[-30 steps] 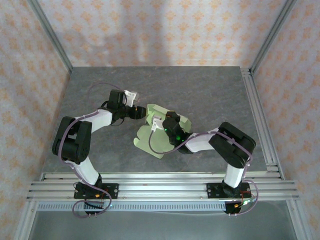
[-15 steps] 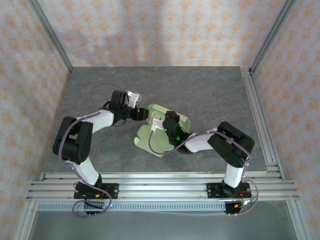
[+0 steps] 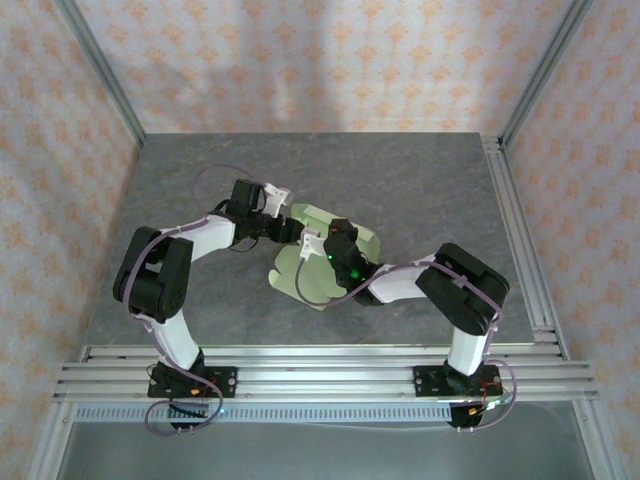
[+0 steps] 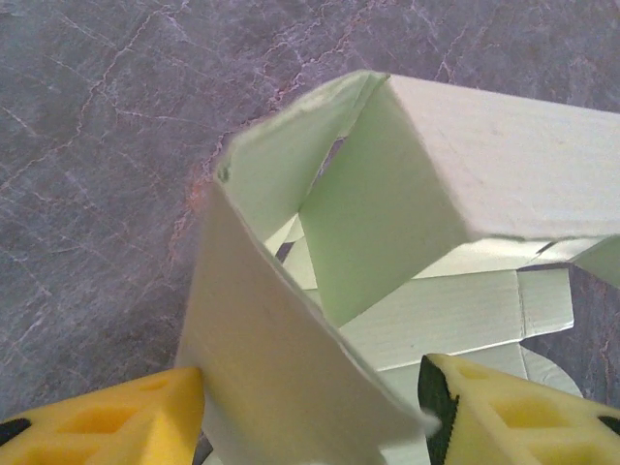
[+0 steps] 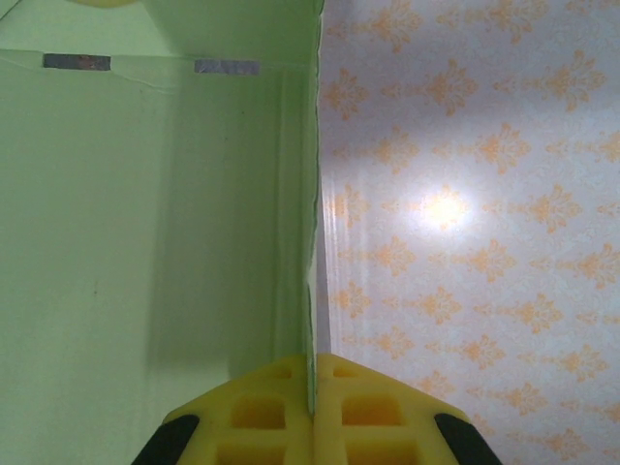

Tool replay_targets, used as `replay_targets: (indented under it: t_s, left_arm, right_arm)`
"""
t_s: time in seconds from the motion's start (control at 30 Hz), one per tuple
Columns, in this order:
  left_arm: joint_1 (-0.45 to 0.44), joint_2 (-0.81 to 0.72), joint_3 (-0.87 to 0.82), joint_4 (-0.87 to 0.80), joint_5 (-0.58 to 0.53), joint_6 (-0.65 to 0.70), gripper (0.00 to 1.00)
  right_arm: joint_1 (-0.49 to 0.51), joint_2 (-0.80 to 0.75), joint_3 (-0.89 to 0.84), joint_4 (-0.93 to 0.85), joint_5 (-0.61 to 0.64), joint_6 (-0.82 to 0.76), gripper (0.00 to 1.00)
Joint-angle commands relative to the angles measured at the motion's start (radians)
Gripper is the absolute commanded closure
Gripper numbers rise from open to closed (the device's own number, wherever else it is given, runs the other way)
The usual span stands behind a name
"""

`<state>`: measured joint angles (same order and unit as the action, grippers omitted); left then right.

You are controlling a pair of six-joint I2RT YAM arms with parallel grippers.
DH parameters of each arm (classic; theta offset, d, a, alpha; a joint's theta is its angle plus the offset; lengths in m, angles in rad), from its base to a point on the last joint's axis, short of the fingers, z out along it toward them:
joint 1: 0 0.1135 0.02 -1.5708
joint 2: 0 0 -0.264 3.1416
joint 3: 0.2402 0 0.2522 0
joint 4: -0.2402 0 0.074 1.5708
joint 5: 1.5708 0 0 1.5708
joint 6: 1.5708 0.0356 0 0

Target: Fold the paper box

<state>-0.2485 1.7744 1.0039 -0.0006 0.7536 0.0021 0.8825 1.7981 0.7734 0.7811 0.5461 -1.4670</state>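
Two pincers are at the paper box (image 3: pixel 312 278), middle of the surface (image 3: pixel 420 180): the right pincer (image 5: pixel 315 387) pinches a card edge, and the left pincer (image 4: pixel 310 426) stands half open astride a raised wall. Walls are up; the flaps, I judge, are not yet closed.

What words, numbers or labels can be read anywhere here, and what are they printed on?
None can be read.
Two small dark strips near the top of the paper box, right wrist view: too blurred to tell whether they are lettering.
The wallpaper carries an orange ornament pattern, no letters.
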Motion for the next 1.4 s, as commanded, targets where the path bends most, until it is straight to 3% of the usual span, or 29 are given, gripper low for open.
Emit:
replay_targets:
  t_s: [0.0,0.27,0.4,0.6,0.93,1.1,1.37]
  left_arm:
    - [-0.002,0.011,0.029,-0.010,0.049,0.013,0.39]
    - [-0.004,-0.008,0.003,0.024,0.129,-0.011,0.39]
    - [0.000,-0.027,-0.007,0.018,0.069,-0.003,0.39]
    - [0.061,-0.124,-0.100,0.155,-0.017,-0.066,0.38]
    - [0.136,-0.138,-0.130,0.288,-0.019,-0.163,0.38]
    - [0.137,-0.058,-0.040,0.169,-0.015,-0.121,0.40]
    - [0.137,-0.001,0.014,0.115,-0.071,-0.125,0.41]
  right_arm:
    - [-0.001,0.000,0.030,-0.024,0.011,0.020,0.96]
    - [-0.005,0.014,0.050,-0.036,0.011,0.031,0.96]
    - [-0.007,0.013,0.052,-0.036,0.010,0.033,0.96]
    - [-0.008,-0.002,0.034,-0.028,0.012,0.042,0.96]
    - [-0.008,-0.015,0.014,-0.018,0.020,0.046,0.96]
    - [-0.008,-0.011,0.015,-0.013,0.023,0.050,0.96]
    - [-0.008,-0.005,0.024,-0.014,0.027,0.053,0.96]
